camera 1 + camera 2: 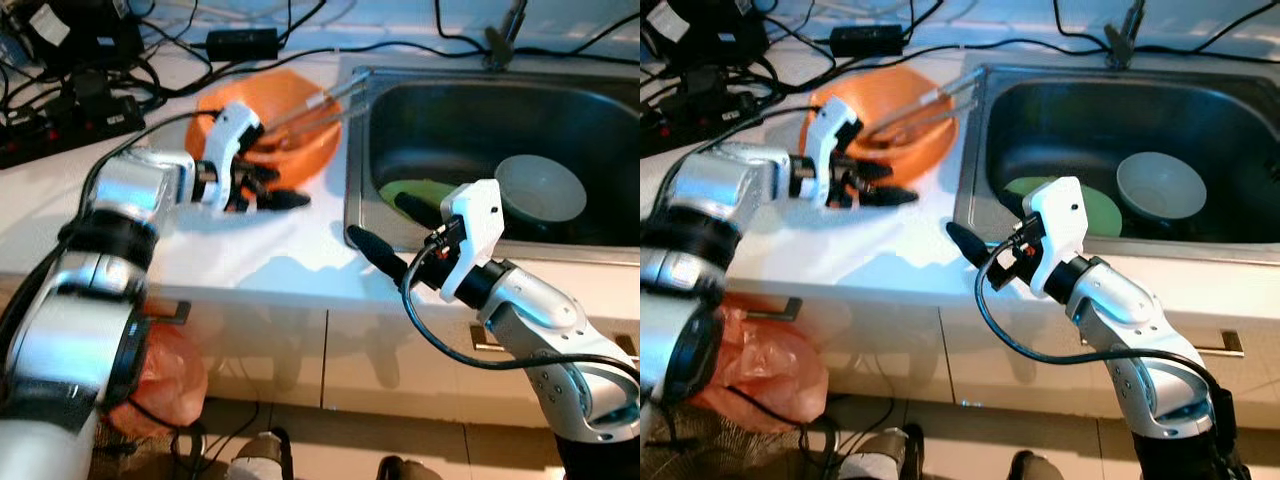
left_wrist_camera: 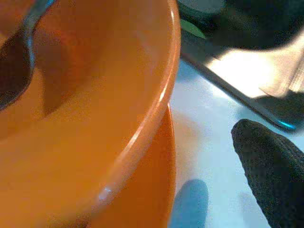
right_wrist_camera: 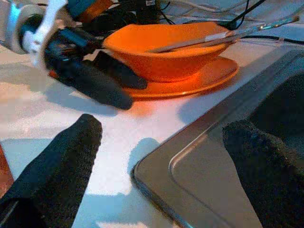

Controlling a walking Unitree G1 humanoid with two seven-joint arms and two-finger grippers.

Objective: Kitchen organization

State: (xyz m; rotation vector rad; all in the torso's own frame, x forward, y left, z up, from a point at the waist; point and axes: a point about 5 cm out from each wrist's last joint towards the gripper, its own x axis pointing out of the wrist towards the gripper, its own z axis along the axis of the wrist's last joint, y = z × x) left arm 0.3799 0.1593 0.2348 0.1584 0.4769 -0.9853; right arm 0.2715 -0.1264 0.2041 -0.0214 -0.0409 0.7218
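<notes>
Nearest, the right gripper (image 3: 156, 156) hovers spread over the worktop (image 1: 250, 260) by the sink (image 1: 357, 150) edge. Beyond, the left gripper (image 1: 268, 190), spread, reaches the orange bowl (image 1: 300, 140), likely to grasp its rim.

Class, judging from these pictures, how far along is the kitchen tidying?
Done: a white bowl and green plate lie in the sink. In hand: the left gripper is at the orange bowl, jaws open. Left: that bowl, its plate and utensils remain on the counter.

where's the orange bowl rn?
Orange bowl sits on an orange plate on the counter, left of the sink, beside the left end effector.
</notes>
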